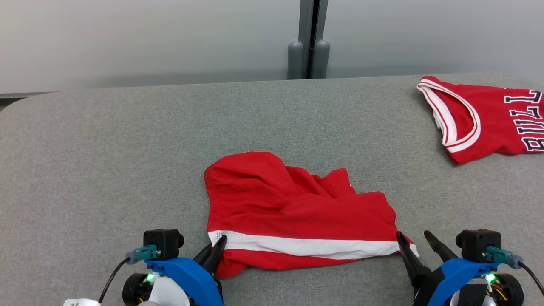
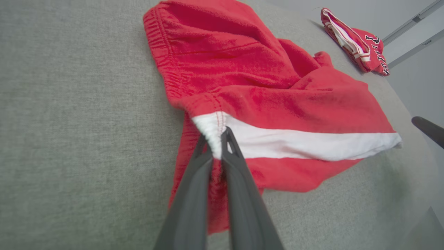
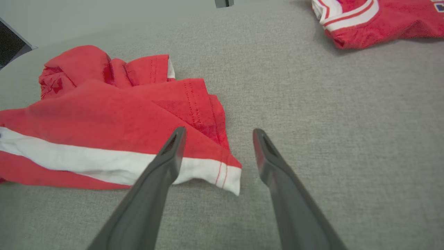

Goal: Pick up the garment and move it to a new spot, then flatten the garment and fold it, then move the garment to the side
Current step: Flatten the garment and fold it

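1. Left hand point(image 2: 215, 137) pinches the garment point(image 1: 293, 208). Its two dark fingers are pressed together on the end of the white band point(image 2: 305, 140), right at the stitched seam on the garment's left end.
2. The right hand point(image 3: 218, 131) is spread wide at the garment's right end. One finger is over the red cloth and the other over bare surface, with the band's corner between them. Whether either finger touches the cloth cannot be told.
3. The garment is a pair of red shorts lying crumpled. Its long axis runs left to right across the robot's front, with the gathered elastic waist pointing left and the hemmed leg pointing right. The white band follows that axis along the garment's near side.
4. Folds bunch up along the garment's far side, and a strip of red is tucked under below the band, so the lower layers are hidden.
5. A red jersey point(image 1: 488, 114) with white trim lies well apart from the garment, far and to its right. The head view's edge cuts it off, so its dark lettering is only partly readable.
6. The surface point(image 1: 106, 148) under the garment is covered in grey woven fabric. Beyond the garment's far side stands a pale wall point(image 1: 148, 38) with a grey vertical post point(image 1: 309, 38).
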Controlling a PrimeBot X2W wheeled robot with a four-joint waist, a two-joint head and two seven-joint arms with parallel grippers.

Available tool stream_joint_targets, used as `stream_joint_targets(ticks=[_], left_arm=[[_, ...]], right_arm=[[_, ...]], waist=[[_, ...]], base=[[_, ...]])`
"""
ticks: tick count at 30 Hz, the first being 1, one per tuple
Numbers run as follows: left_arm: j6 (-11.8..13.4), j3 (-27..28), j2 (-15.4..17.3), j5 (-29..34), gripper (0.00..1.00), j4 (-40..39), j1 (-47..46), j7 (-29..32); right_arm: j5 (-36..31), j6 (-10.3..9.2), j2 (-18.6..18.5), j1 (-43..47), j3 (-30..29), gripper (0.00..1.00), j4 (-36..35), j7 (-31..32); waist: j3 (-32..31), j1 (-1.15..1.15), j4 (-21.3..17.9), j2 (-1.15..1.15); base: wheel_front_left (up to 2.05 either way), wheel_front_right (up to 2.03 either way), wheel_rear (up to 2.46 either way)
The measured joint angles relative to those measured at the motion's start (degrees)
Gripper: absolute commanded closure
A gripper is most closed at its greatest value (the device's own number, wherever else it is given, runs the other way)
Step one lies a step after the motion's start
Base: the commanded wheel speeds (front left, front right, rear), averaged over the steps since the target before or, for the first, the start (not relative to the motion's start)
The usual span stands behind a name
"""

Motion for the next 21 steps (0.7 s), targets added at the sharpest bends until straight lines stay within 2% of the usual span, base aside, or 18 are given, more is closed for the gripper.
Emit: stream_joint_targets(ticks=[5,10,17,18,19,20,21], left_arm=[[-0.2,-0.6,-0.3,0.7,1.00,-0.2,1.1,-2.3],[-0.3,-1.2,-0.7,0.8,1.00,0.1,1.1,-3.0],[-0.7,-1.4,-0.8,0.7,1.00,0.4,0.6,-3.7],[-0.8,-1.5,-0.8,0.7,1.00,0.5,0.5,-3.8],[-0.8,-1.4,-0.7,0.7,1.00,0.5,0.5,-4.1],[-0.8,-1.4,-0.7,0.7,1.00,0.5,0.4,-4.3],[-0.8,-1.4,-0.6,0.7,1.00,0.5,0.4,-4.3]], right_arm=[[2.2,0.00,0.0,0.4,-1.0,0.00,0.7,7.5],[2.3,0.00,0.0,0.0,-2.2,0.00,2.0,9.6],[3.4,0.00,0.0,-0.7,0.1,0.00,3.6,11.3],[3.4,0.00,0.0,-0.9,0.3,0.09,3.7,11.2],[3.4,0.00,0.0,-0.9,0.4,0.57,3.8,11.1],[3.4,0.00,0.0,-0.9,0.5,0.90,3.8,10.5],[3.4,0.00,0.0,-1.0,0.6,1.00,3.8,10.4]], waist=[[0.6,0.00,0.8,0.00],[0.9,0.00,1.5,0.00],[1.0,0.00,1.6,0.00],[1.0,0.00,1.5,0.00],[1.0,0.00,1.4,0.00],[1.0,0.00,1.4,0.00],[1.0,0.00,1.3,0.00]], base=[[0.00,0.00,0.00],[0.00,0.00,0.00],[0.00,0.00,0.00],[0.00,0.00,0.00],[0.00,0.00,0.00],[0.00,0.00,0.00],[0.00,0.00,0.00]])
